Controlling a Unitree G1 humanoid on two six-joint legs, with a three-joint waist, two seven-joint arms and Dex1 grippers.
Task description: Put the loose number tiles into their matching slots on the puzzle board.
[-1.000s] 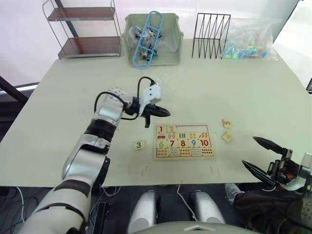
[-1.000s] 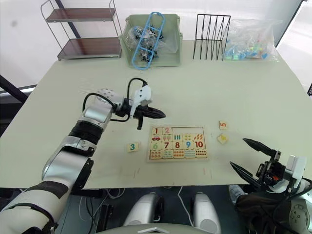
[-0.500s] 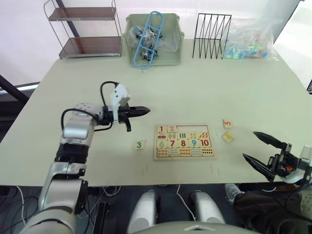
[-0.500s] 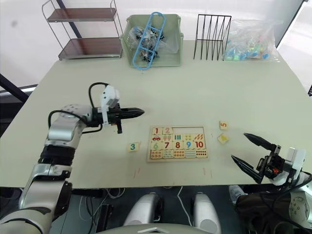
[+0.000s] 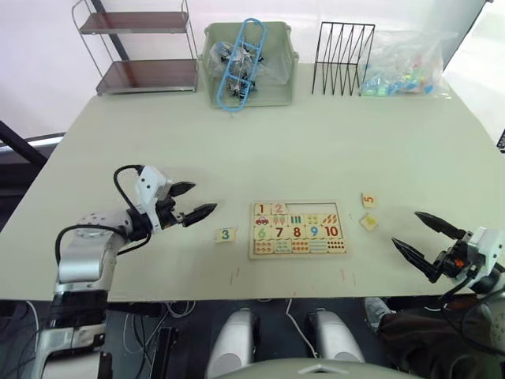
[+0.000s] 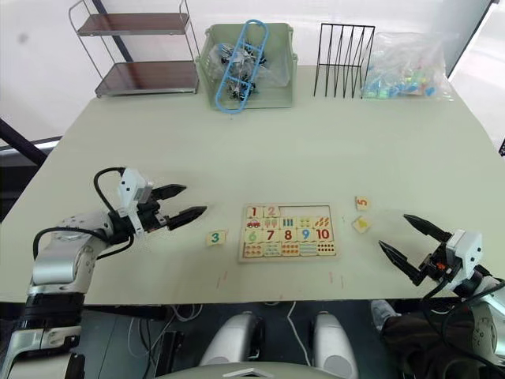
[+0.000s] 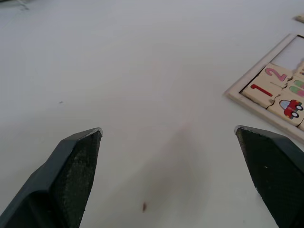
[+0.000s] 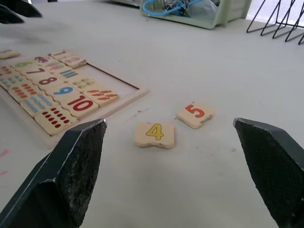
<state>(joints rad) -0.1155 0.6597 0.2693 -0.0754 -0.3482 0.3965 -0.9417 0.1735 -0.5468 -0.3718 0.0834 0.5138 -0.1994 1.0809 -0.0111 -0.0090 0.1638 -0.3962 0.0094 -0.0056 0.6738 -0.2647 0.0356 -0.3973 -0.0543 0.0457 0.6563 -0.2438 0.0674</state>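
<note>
The puzzle board (image 5: 298, 255) lies at the table's front middle, with tiles 1 and 2 (image 7: 267, 81) seated at the left of its top row. The other top-row slots (image 8: 110, 80) are bare. Tile 3 (image 5: 226, 234) rests on the table just left of the board. Tiles 5 (image 5: 368, 200) and 4 (image 8: 155, 134) lie to the board's right. My left gripper (image 5: 203, 197) hovers open and empty left of tile 3, pointing right, past it. My right gripper (image 5: 405, 228) is open and empty at the front right, a short way from tiles 4 and 5.
Along the far edge stand a two-tier metal shelf (image 5: 146, 47), a green bin (image 5: 246, 63) of clips, a black wire rack (image 5: 342, 47) and a clear plastic bag (image 5: 406, 63) of coloured pieces.
My left gripper has drawn back from the board's top-left corner toward the left and has opened from shut. The right gripper has shifted only slightly.
</note>
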